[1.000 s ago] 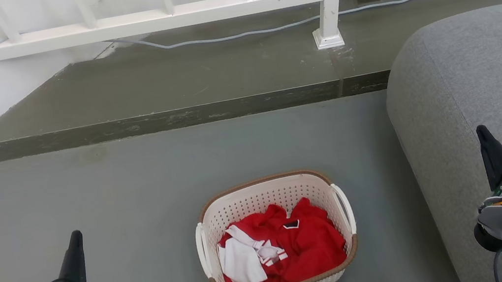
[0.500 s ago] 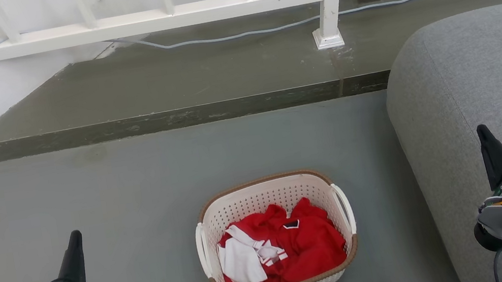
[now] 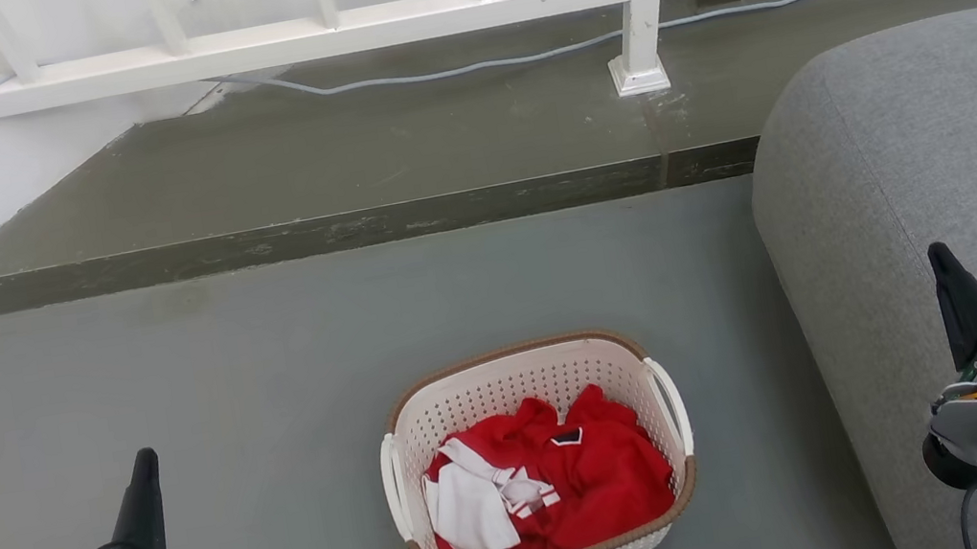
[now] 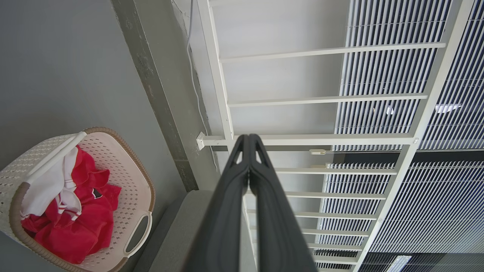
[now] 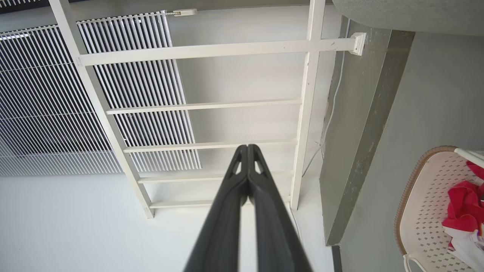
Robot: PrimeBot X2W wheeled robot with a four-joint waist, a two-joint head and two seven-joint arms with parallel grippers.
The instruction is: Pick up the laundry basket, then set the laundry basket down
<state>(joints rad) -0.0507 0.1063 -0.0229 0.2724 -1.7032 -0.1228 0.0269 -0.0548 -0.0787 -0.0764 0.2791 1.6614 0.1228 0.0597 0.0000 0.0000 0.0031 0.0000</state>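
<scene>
The laundry basket [image 3: 506, 390], loaded with red and white clothes [image 3: 596, 476], is seen standing on the grey floor [image 3: 270, 365] just beside a grey sofa [image 3: 944, 148]. The left gripper [image 3: 146, 459] and the right gripper [image 3: 935, 252] are held well apart from it on either side. The fingers of each are pressed together on nothing and pointed toward a white railing [image 3: 412, 19].

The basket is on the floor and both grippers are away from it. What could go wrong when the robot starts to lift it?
1. The left gripper and the right gripper are both shut. If they reach the thin loop handles of the laundry basket unopened, they may only push it.
2. The grey sofa stands close on the basket's right side, so the right gripper could brush it on the way in.
</scene>
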